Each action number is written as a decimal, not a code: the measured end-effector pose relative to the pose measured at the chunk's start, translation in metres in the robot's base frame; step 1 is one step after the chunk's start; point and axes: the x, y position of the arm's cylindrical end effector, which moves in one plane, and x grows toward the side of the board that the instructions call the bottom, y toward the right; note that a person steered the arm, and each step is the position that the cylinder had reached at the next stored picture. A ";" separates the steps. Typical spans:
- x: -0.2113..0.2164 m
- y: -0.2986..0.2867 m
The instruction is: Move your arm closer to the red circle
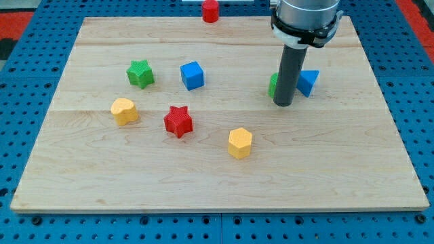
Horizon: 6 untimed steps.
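Observation:
The red circle block (211,11) sits at the view's top edge of the wooden board (217,183), near the middle. My tip (283,104) rests on the board at the view's right of centre, far below and to the right of the red circle. The rod hides most of a green block (272,85), and a blue triangular block (308,81) is just to its right.
A green star (140,73) and a blue cube (192,75) lie left of centre. A yellow block (125,111), a red star (178,121) and a yellow hexagon (240,143) lie lower down. Blue pegboard surrounds the board.

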 end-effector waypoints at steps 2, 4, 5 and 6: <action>-0.052 -0.052; -0.170 -0.052; -0.187 -0.069; -0.209 -0.111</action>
